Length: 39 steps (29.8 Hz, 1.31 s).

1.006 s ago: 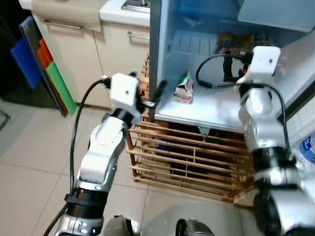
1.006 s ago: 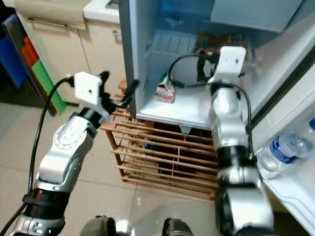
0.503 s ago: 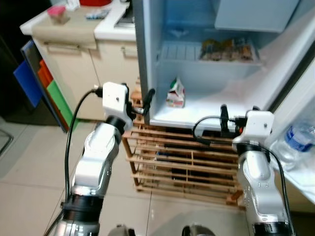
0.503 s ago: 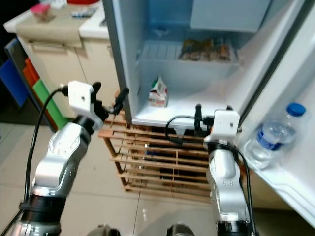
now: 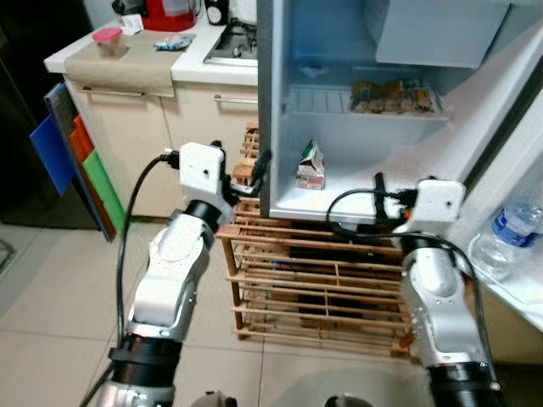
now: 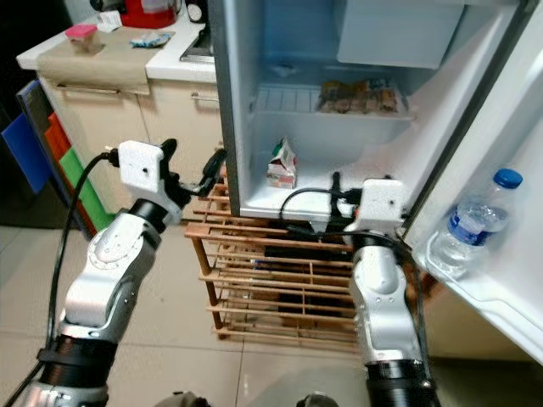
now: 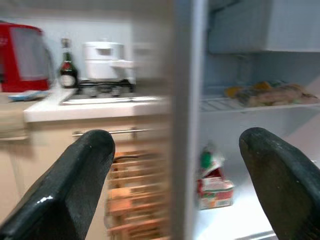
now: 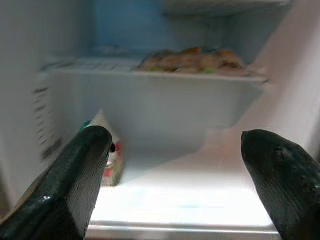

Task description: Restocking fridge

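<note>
The fridge [image 5: 361, 193] stands open with a small red, white and green carton [image 5: 310, 166] upright on its lower floor, and wrapped food packs [image 5: 394, 95] on the wire shelf above. My left gripper [image 5: 243, 170] is open at the fridge's left side wall, level with the carton; in the left wrist view its fingers [image 7: 75, 185] straddle that wall edge. My right gripper [image 5: 380, 200] is open and empty at the front lip of the fridge floor, right of the carton [image 8: 107, 162]. A water bottle [image 5: 507, 239] stands in the door rack at the right.
A slatted wooden rack [image 5: 322, 284] sits under the fridge, close to both arms. The kitchen counter [image 5: 127, 64] at the left carries a red appliance [image 5: 170, 13] and a pink-lidded tub [image 5: 108, 40]. Coloured boards [image 5: 76, 165] lean against the cabinet. Tiled floor lies at the lower left.
My right gripper has drawn back out of the fridge interior to its front lip. The camera view has shifted and pulled back. The left gripper stays by the fridge's left wall.
</note>
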{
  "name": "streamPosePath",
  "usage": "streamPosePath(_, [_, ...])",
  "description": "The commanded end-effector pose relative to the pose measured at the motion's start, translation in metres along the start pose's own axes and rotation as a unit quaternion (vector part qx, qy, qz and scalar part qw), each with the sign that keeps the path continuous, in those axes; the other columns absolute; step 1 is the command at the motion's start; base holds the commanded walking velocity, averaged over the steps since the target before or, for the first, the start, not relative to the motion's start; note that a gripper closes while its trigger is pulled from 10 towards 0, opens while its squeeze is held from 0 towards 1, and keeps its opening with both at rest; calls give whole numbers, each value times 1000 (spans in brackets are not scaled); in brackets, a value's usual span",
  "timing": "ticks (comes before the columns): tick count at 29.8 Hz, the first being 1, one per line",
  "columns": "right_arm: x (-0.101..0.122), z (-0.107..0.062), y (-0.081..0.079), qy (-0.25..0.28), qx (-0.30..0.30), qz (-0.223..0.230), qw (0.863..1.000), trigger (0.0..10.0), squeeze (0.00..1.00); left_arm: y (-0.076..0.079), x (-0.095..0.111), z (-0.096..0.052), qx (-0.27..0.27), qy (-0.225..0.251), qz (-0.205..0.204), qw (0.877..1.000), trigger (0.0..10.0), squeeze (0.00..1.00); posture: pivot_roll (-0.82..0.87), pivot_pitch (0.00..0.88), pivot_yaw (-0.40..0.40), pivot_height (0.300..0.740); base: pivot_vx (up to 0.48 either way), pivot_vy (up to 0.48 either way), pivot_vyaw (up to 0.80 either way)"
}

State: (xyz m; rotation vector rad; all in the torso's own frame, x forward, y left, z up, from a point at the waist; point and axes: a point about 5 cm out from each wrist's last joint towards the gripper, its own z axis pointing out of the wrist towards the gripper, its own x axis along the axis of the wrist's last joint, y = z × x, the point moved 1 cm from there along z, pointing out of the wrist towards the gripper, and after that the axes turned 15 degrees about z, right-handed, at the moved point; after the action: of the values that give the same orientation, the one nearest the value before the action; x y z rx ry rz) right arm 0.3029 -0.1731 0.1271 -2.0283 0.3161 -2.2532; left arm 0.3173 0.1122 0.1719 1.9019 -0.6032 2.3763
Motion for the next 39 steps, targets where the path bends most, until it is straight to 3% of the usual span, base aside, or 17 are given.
streamPosePath(1, [-2, -4, 7, -6, -11, 0, 1000, 10000, 0, 4, 3, 1, -13, 8, 2, 1000, 10000, 0, -125, 0, 33, 740, 0, 0, -688])
streamPosePath(5, [-2, -2, 9, -3, -13, -3, 1000, 10000, 0, 7, 4, 3, -19, 16, -7, 1000, 10000, 0, -129, 0, 37, 740, 0, -480, -652])
streamPosePath(22, [-3, -6, 5, -14, 25, -13, 1000, 10000, 0, 12, 8, 3, -37, 34, -20, 999, 10000, 0, -147, 0, 41, 740, 0, -480, 0])
streamPosePath(30, [-3, -8, 11, -18, 21, -23, 999, 10000, 0, 16, 9, 7, -37, 41, -31, 998, 10000, 0, -171, 0, 38, 740, 0, -480, 0])
streamPosePath(35, [-16, -27, 17, -69, 77, -2, 995, 10000, 0, 12, 6, 4, -23, 38, -27, 999, 10000, 0, -168, 0, 30, 740, 0, -352, 0])
streamPosePath(39, [-37, -65, 25, -196, 181, 2, 964, 10000, 0, 7, -1, 3, -13, 24, -33, 999, 10000, 0, -191, 0, 22, 740, 0, 0, 0])
